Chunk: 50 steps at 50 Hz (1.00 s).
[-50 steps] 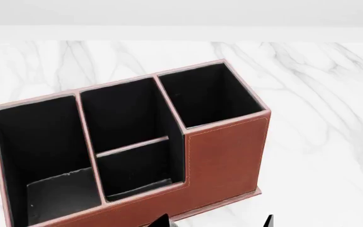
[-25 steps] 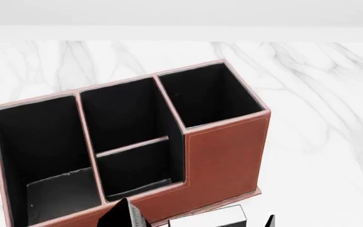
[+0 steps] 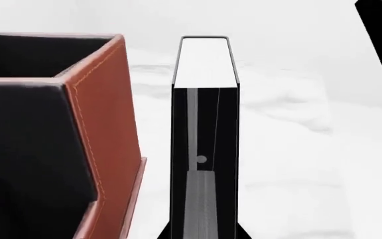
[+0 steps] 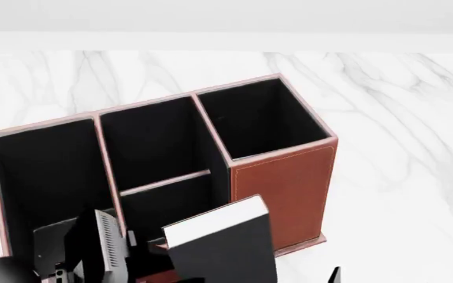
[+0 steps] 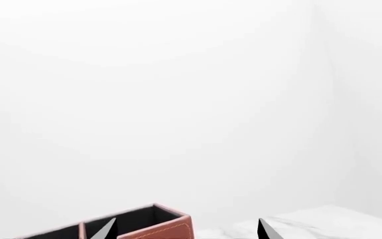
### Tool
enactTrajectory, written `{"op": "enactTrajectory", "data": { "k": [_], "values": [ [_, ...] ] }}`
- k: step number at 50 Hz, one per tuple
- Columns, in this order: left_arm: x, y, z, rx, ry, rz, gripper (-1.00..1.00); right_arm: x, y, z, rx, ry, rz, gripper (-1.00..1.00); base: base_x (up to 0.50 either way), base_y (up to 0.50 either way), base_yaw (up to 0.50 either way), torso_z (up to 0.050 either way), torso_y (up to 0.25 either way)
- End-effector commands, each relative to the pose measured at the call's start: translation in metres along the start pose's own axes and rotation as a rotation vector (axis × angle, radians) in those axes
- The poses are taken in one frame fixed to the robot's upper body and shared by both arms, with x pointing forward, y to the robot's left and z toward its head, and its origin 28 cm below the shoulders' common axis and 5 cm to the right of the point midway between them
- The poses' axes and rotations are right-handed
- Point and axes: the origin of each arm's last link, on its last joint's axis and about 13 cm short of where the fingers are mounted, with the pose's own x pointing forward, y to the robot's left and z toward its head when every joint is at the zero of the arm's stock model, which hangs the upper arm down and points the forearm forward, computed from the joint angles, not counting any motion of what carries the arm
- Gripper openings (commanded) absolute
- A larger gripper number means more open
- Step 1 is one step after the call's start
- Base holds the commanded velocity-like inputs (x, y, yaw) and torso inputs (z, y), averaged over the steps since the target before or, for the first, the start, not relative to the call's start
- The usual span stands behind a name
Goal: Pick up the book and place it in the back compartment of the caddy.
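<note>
Book [image 4: 225, 247], low in the head view a second ago, now rises at six o'clock in front of the caddy [image 4: 285, 188], pinched in the left tool [image 3: 204, 209]. Lift looks done; carrying over the back compartment [image 4: 154, 144] remains. Right tool [image 5: 185, 230] hangs spread, empty, above the counter [image 4: 400, 177].
</note>
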Motion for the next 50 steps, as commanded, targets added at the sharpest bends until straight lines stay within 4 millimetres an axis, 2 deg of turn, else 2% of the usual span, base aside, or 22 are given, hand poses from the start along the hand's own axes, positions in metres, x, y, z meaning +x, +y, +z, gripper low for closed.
{"op": "enactTrajectory", "data": {
  "k": [1, 17, 29, 48, 50],
  "values": [
    [-0.019, 0.000, 0.034, -0.023, -0.096, 0.015, -1.00, -0.001, 0.001, -0.002, -0.003, 0.006, 0.007, 1.00, 0.00, 0.00, 0.00, 0.000, 0.000],
    [-0.037, 0.007, 0.054, -0.020, -0.047, 0.082, -1.00, 0.000, 0.004, -0.006, -0.041, 0.021, 0.013, 1.00, 0.00, 0.00, 0.00, 0.000, 0.001],
    [-0.040, 0.004, 0.058, 0.047, 0.082, 0.130, -1.00, 0.002, 0.003, -0.006, -0.076, 0.020, -0.045, 1.00, 0.00, 0.00, 0.00, 0.000, 0.001],
    [-0.040, 0.004, 0.058, 0.047, 0.082, 0.130, -1.00, 0.002, 0.003, -0.006, -0.076, 0.020, -0.045, 1.00, 0.00, 0.00, 0.00, 0.000, 0.002],
    [-0.041, 0.004, 0.059, 0.051, 0.098, 0.181, -1.00, 0.002, 0.003, -0.005, -0.066, 0.021, -0.044, 1.00, 0.00, 0.00, 0.00, 0.000, 0.000]
  ]
}}
